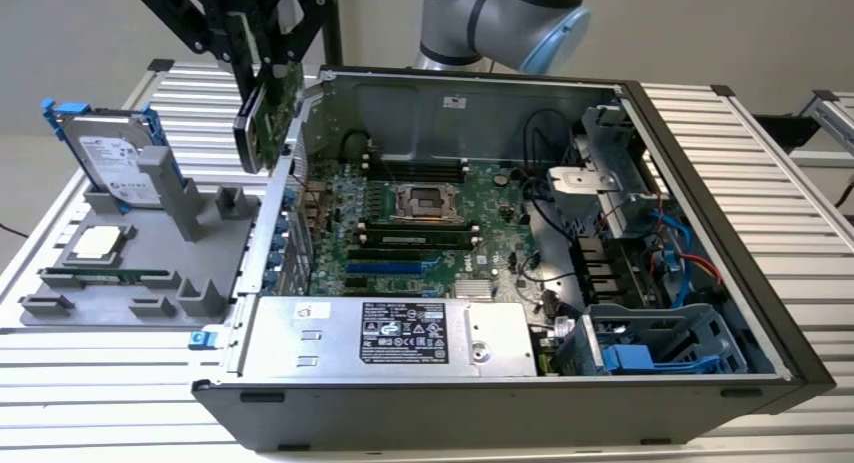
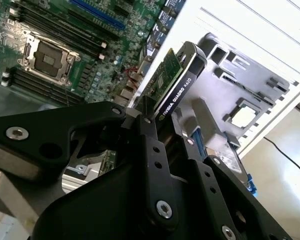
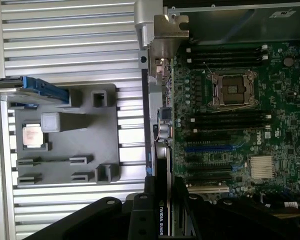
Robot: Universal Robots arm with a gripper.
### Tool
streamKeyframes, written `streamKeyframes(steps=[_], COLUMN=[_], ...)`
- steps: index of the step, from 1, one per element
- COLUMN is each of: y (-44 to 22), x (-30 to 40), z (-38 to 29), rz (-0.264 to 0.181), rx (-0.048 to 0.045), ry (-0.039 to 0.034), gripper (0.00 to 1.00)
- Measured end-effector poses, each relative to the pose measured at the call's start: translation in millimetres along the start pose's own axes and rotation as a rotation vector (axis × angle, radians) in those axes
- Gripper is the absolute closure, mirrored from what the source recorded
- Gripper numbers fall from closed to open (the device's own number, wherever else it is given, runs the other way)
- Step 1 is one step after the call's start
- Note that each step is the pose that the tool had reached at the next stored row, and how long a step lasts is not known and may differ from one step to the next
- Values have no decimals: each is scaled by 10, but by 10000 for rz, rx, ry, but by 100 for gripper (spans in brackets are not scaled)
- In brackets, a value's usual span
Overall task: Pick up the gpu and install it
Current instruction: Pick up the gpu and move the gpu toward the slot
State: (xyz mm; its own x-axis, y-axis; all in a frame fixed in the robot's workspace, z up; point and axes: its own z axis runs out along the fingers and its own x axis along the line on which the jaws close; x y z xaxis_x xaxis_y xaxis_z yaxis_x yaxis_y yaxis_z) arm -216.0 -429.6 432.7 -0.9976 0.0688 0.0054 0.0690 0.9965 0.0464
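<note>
— One big counter (image 1: pixel 761 153) holds what?
— An open computer case (image 1: pixel 467 413) with a green board (image 1: pixel 497 245) inside. Beside it, a gray tray (image 1: pixel 147 255) holds a hard drive (image 1: pixel 114 158), a memory stick (image 1: pixel 107 277) and a chip (image 1: pixel 96 243).
— Where is the gpu (image 1: pixel 267 123)?
— Up in the air, above the case wall nearest the tray. The tool (image 1: pixel 271 58) grips it tight.

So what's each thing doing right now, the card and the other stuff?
gpu: held up in the air, not in a slot yet
tool: shut on the gpu
computer case: open, motherboard showing
hard drive: upright in the gray holder
memory stick: resting in a holder slot
processor chip: flat on the holder
</note>
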Motion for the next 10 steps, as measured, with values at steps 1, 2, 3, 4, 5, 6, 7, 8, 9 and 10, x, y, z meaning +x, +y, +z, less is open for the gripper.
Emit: streamKeyframes(steps=[1,2,3,4,5,6,7,8,9,10], y=[1,1,2,2,3,3,4,4,5,5], x=[-8,-15,-24,-32,-40,-48,-56,-63,-71,-79], z=[0,0,0,0,0,0,0,0,0,0], rz=[0,0,0,0,0,0,0,0,1,0], rx=[0,0,-1,-1,-1,0,0,0,0,0], ry=[1,1,1,2,2,3,4,4,4,5], gripper=[100,100,100,100,100,100,100,100,100,100])
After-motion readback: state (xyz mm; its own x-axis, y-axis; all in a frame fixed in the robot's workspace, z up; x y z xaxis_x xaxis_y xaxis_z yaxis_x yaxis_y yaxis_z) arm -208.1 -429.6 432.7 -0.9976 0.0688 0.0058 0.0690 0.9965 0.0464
